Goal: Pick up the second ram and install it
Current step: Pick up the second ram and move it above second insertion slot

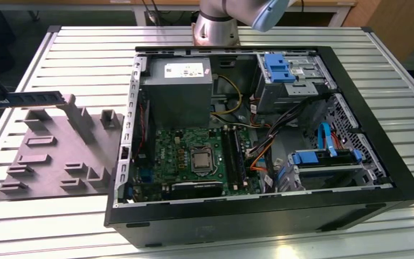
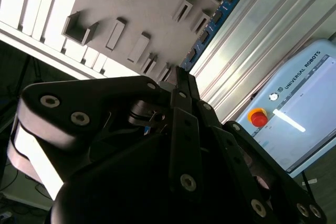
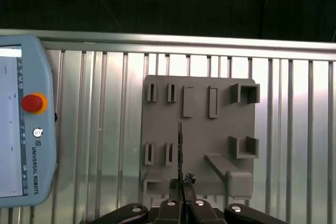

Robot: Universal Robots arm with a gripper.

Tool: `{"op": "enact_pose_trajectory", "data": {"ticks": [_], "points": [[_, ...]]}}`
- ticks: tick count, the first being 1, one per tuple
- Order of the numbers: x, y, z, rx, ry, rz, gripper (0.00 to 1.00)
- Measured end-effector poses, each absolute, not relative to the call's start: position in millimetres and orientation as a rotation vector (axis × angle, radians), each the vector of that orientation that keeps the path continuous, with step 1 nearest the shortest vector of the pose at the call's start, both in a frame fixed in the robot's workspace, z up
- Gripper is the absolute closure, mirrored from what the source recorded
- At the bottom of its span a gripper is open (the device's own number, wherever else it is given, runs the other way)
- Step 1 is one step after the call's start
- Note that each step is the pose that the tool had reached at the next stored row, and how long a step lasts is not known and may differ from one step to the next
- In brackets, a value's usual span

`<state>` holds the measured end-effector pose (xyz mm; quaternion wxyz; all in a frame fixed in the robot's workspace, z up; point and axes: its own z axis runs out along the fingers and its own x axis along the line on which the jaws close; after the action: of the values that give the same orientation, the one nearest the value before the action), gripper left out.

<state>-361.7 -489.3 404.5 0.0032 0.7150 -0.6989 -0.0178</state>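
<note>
- The open computer case [image 1: 264,209] lies on its side on the slatted metal table [image 1: 84,48], and its black wall is the nearest thing in the exterior view.
- Inside it, nearest, is the green motherboard [image 1: 171,148]. The processor socket [image 1: 201,160] sits on the board, with the long black memory slots [image 1: 232,154] just to the exterior view's right of the socket.
- Also near, towards the exterior view's right, a drive cage with blue tabs [image 1: 322,159] sits in the case. Orange and black cables [image 1: 261,151] run between it and the board.
- Farther in are the grey power supply [image 1: 174,86] and a second bay with blue clips [image 1: 279,67].
- Outside the case, to the exterior view's left, the grey fixture block [image 1: 56,156] rests on the table with its posts upright.
- The second ram [image 1: 34,99] is in the air high above that block, well apart from the case.
- It hangs in the gripper, long edge down, with its long axis running left to right in the exterior view.
- One end lines up with the block's tall post in the exterior view, but they do not touch.
- In the first wrist view it appears edge-on as a thin dark line [image 3: 180,145] over the block.
- The gripper [image 3: 181,183] has its jaws pinching the stick's other end.
- A teach pendant [image 3: 21,129] lies on the table beside the block.
- Farthest, the arm's base [image 1: 218,24] stands behind the case.
</note>
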Motion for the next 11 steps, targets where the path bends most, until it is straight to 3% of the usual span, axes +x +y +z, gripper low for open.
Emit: {"op": "enact_pose_trajectory", "data": {"ticks": [11], "points": [[-354.3, -489.3, 404.6, 2.242, -2.191, -0.056, 0.88]]}}
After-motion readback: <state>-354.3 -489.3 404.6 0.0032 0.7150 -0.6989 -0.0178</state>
